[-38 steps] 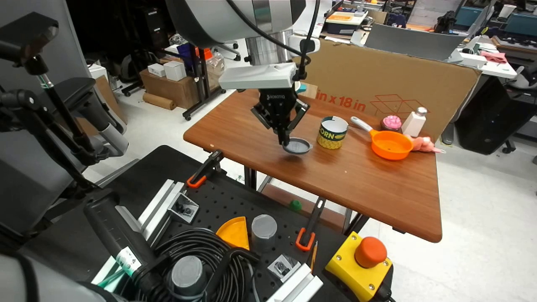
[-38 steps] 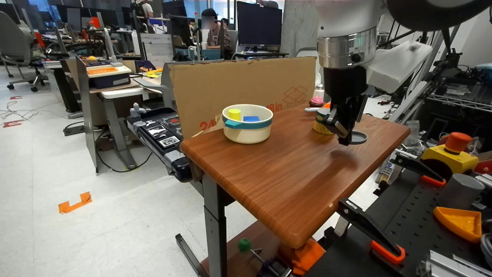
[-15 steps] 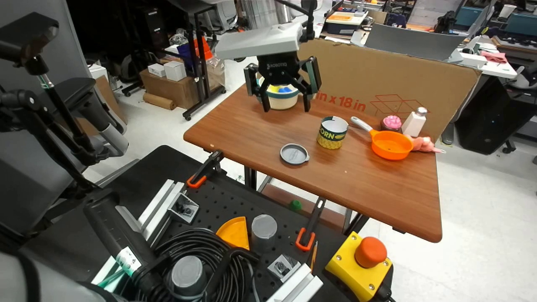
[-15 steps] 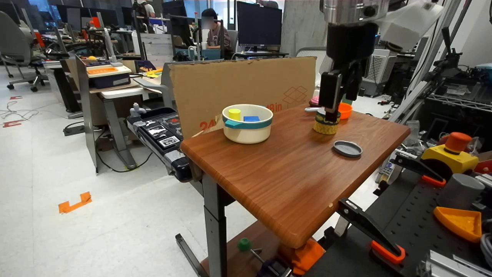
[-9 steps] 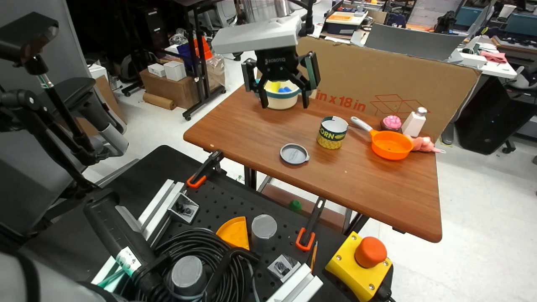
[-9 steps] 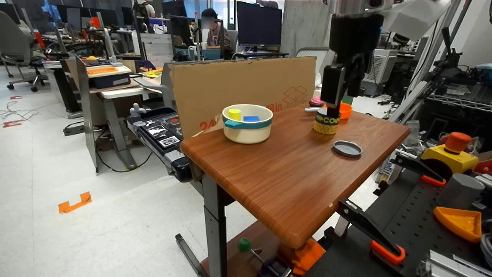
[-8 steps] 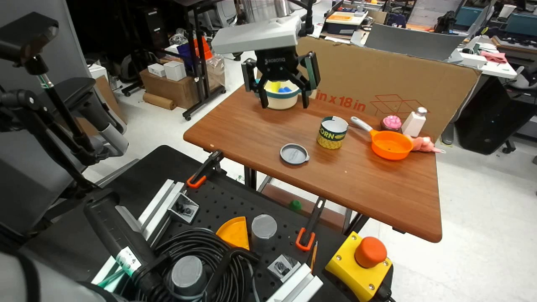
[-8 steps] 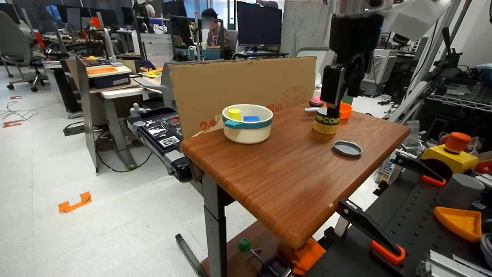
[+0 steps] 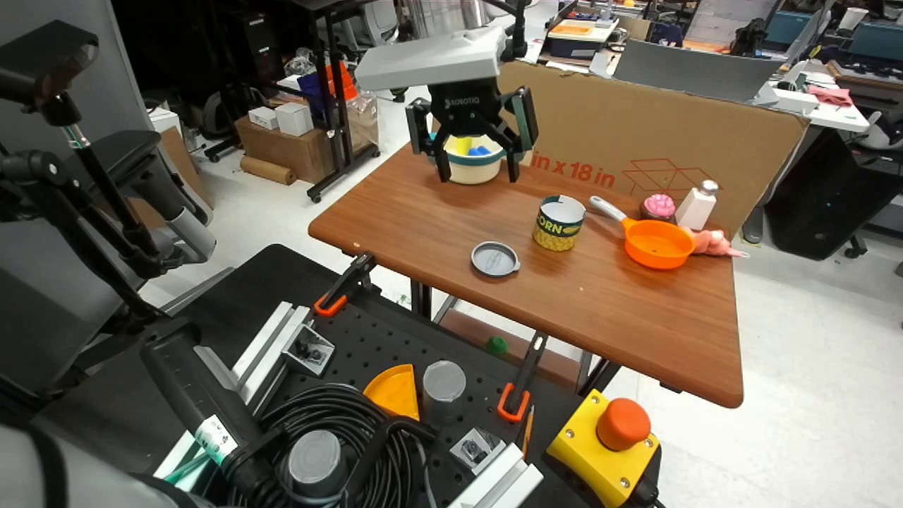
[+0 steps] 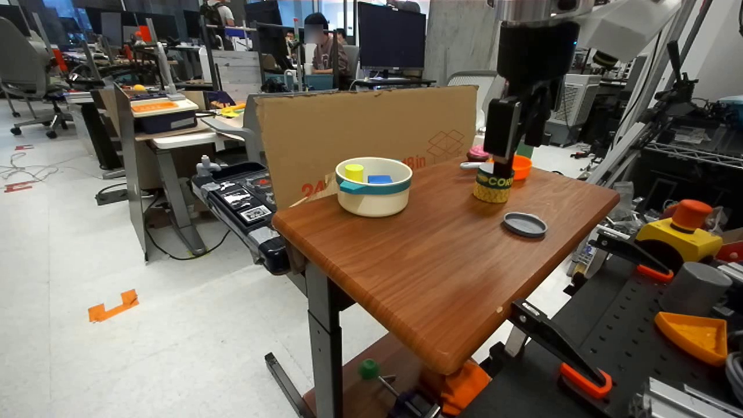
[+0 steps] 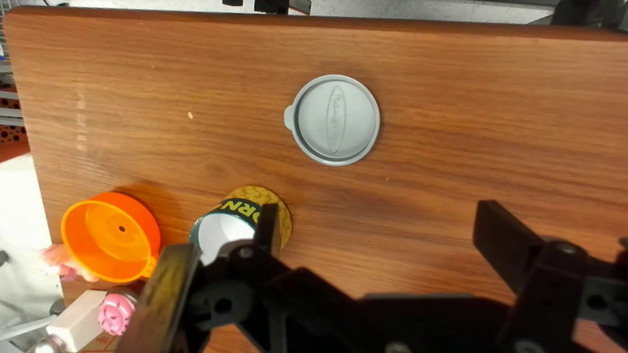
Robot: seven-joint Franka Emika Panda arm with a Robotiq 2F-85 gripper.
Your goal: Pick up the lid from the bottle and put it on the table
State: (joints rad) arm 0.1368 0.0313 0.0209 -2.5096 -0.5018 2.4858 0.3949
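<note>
The hand (image 9: 480,176) hangs spread wide apart above the table (image 10: 441,261), and one grey lid (image 11: 338,120) lies flat on the table, lower than the hand and nearer the long edge facing the black pegboard (image 9: 395,331). One bottle (image 9: 558,227) stands near the lid, farther from that edge. Towards the opposite edge are one cream pot (image 10: 374,204) near one corner, and one orange pan (image 9: 659,247), one pink-topped cupcake (image 9: 659,206) and one white shaker (image 9: 696,207) near the other

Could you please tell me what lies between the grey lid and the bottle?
Only bare wooden tabletop lies between the lid and the bottle, as the wrist view shows.
</note>
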